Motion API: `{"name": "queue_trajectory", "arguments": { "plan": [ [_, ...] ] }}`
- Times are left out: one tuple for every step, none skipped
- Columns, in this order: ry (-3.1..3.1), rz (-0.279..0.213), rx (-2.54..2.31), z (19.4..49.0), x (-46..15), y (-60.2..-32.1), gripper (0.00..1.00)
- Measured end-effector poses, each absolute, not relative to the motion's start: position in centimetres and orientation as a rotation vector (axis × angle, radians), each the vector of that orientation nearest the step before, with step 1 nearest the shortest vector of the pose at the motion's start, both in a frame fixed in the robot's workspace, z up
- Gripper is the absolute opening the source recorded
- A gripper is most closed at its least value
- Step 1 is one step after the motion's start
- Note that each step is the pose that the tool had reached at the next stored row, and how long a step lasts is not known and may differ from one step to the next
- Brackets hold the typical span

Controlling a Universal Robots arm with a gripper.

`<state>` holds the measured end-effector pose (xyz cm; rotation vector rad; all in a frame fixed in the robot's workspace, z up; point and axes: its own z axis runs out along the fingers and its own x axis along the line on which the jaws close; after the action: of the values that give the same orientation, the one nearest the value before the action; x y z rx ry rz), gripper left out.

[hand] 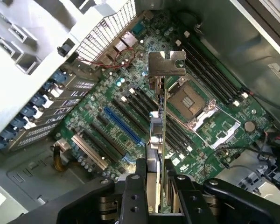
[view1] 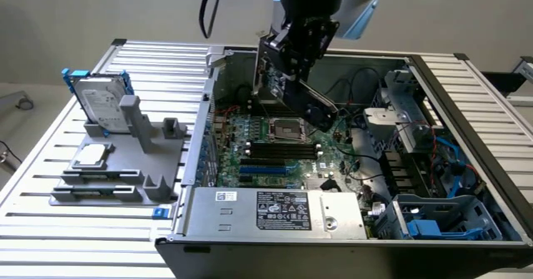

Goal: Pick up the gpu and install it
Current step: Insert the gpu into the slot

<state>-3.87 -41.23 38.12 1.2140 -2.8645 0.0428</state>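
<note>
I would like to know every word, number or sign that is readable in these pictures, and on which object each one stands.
No text can be read.
Black label on the grey metal power supply box: print too small.
White sticker beside it: too small.
Silver hard drive in a blue frame: its label is blurred.

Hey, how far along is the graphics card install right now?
Done: the gpu has been picked up. In hand: the end effector is clamped on it, holding it edge-on and tilted above the motherboard inside the open case. Left: the card is not yet seated in any slot on the board.
</note>
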Motion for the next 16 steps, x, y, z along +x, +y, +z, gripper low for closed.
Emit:
{"name": "queue_trajectory", "arguments": {
  "plan": [
    [-2.854,0.043,1.240,38.09,-3.87,-41.23,0.26],
    [-2.843,0.044,1.265,38.05,-3.87,-41.23,0.26],
    [-2.831,0.044,1.293,38.00,-3.86,-41.23,0.26],
    [-2.819,0.044,1.318,37.95,-3.87,-41.23,0.26],
    [-2.807,0.045,1.344,37.90,-3.87,-41.23,0.26],
    [-2.796,0.045,1.369,37.84,-3.87,-41.23,0.26],
    [-2.783,0.046,1.394,37.79,-3.87,-41.23,0.26],
    [-2.771,0.046,1.419,37.74,-3.87,-41.23,0.26],
    [-2.758,0.046,1.446,37.68,-3.87,-41.23,0.26],
    [-2.744,0.047,1.471,37.63,-3.87,-41.23,0.26],
    [-2.731,0.047,1.496,37.58,-3.87,-41.23,0.26],
    [-2.718,0.048,1.521,37.52,-3.87,-41.23,0.26],
    [-2.704,0.048,1.545,37.47,-3.87,-41.23,0.26],
    [-2.690,0.048,1.570,37.41,-3.87,-41.23,0.26],
    [-2.676,0.049,1.594,37.36,-3.87,-41.23,0.26],
    [-2.661,0.049,1.619,37.30,-3.87,-41.23,0.26]
  ]
}}
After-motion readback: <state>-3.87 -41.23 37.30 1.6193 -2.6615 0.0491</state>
